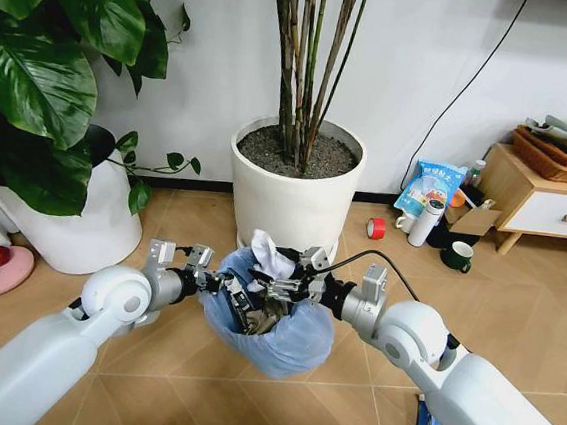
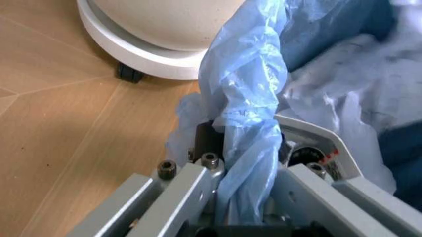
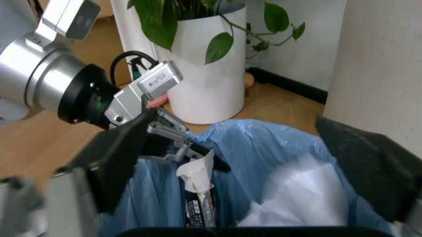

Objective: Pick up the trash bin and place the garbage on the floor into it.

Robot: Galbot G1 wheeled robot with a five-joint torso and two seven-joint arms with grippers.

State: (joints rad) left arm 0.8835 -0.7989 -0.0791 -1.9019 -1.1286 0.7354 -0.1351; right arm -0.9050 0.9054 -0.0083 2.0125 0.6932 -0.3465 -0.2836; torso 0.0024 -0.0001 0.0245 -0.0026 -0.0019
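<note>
The trash bin (image 1: 270, 334), dark and lined with a crinkly light-blue bag, sits low in the middle of the floor (image 1: 179, 363). My left gripper (image 1: 224, 287) is shut on the bag's folded rim (image 2: 247, 148) on the bin's left side. Over the bin's mouth, my right gripper (image 1: 291, 286) stands open, its dark fingers (image 3: 122, 155) spread wide. Between them a white paper wad (image 3: 297, 195) is dropping into the bag, beside a white-topped packet (image 3: 197, 187). More garbage lies on the floor: a blue-white packet (image 1: 427, 423).
A large white plant pot (image 1: 293, 198) stands just behind the bin, and another (image 1: 91, 224) to the left. At the right are a white flask (image 1: 425, 222), a dark mug (image 1: 457, 255), a blue bag (image 1: 431, 185) and a wooden cabinet (image 1: 546, 203).
</note>
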